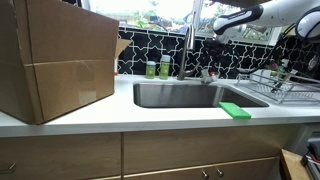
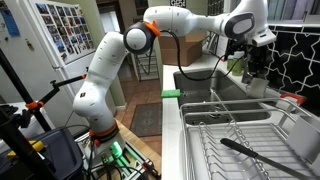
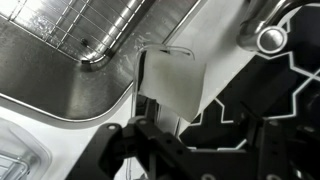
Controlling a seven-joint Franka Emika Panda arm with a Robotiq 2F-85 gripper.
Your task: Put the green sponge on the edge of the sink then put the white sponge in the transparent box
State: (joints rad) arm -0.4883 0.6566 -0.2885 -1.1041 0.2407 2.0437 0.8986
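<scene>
The green sponge [image 1: 235,110] lies on the front edge of the sink, also seen in the other exterior view [image 2: 170,94]. The white sponge [image 3: 172,80] stands on the counter strip behind the sink, against the black tiled wall. In the wrist view my gripper [image 3: 205,126] is open, with its fingers spread wide just in front of the white sponge; the sponge's lower corner sits near one finger. The gripper hangs over the back of the sink in both exterior views [image 1: 215,27] [image 2: 254,62]. A clear plastic box corner [image 3: 20,155] shows at the wrist view's lower left.
A steel sink [image 1: 150,97] with a faucet [image 1: 186,50] behind it. A wire dish rack [image 2: 230,125] holds a black utensil beside the sink. A big cardboard box [image 1: 55,60] stands on the counter. Green bottles [image 1: 158,68] stand by the wall.
</scene>
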